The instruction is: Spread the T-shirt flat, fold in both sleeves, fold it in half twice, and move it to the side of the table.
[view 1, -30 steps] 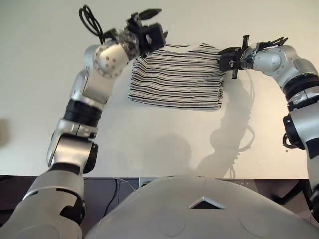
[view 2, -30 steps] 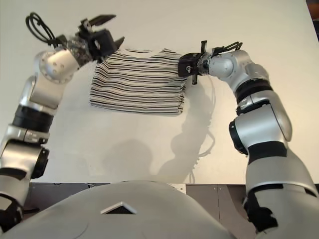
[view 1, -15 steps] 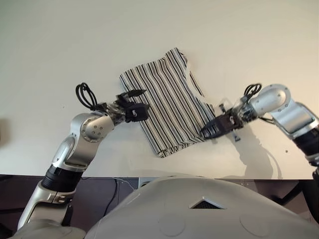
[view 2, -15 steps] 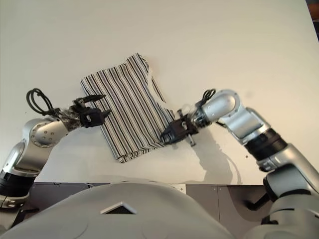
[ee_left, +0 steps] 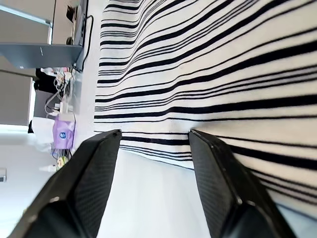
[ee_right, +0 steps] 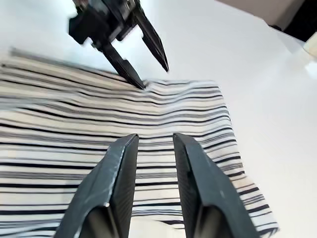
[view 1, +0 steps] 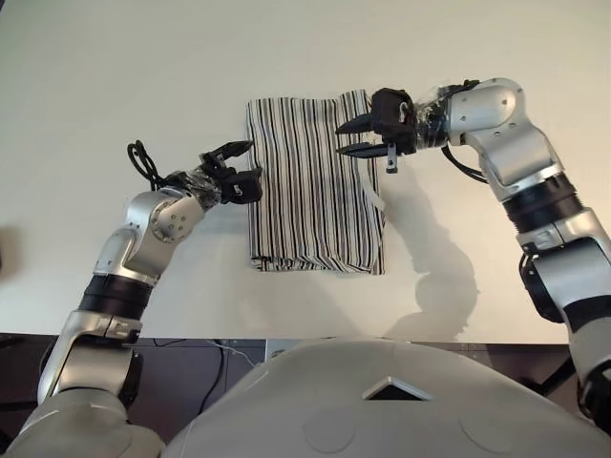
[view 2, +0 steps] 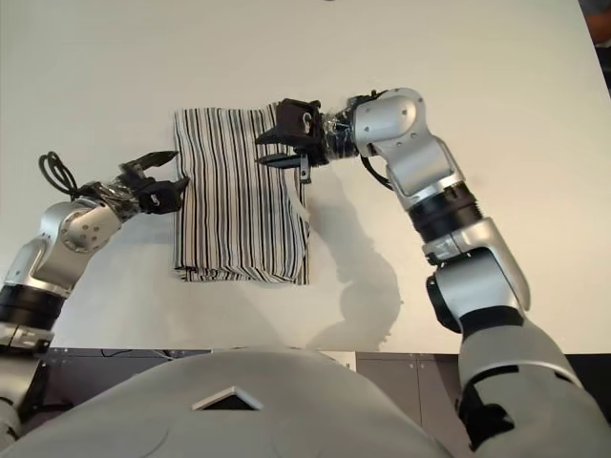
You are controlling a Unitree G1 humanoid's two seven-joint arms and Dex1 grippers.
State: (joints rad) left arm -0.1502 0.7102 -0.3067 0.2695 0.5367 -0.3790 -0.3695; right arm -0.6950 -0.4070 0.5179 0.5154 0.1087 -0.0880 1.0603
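The striped T-shirt [view 1: 315, 191] lies folded into a tall rectangle on the white table [view 1: 496, 57], its long side running away from me. My left gripper [view 1: 237, 168] is open at the shirt's left edge, one fingertip [ee_right: 140, 83] touching the cloth. My right gripper [view 1: 351, 138] is open and hovers over the far right part of the shirt. The left wrist view shows both left fingers [ee_left: 84, 193] spread over the shirt's [ee_left: 208, 59] border. In the right wrist view the right fingers [ee_right: 116, 193] stand apart above the stripes [ee_right: 99, 144].
The table's front edge [view 1: 286, 336] runs close below the shirt's near end. Bare tabletop extends to the left, right and far side of the shirt. The shirt's white neckband lies along its right edge.
The shirt has turned from a diagonal lie to lengthwise. My right gripper has gone from the shirt's near right corner to its far right part. My left gripper has come down to the left edge.
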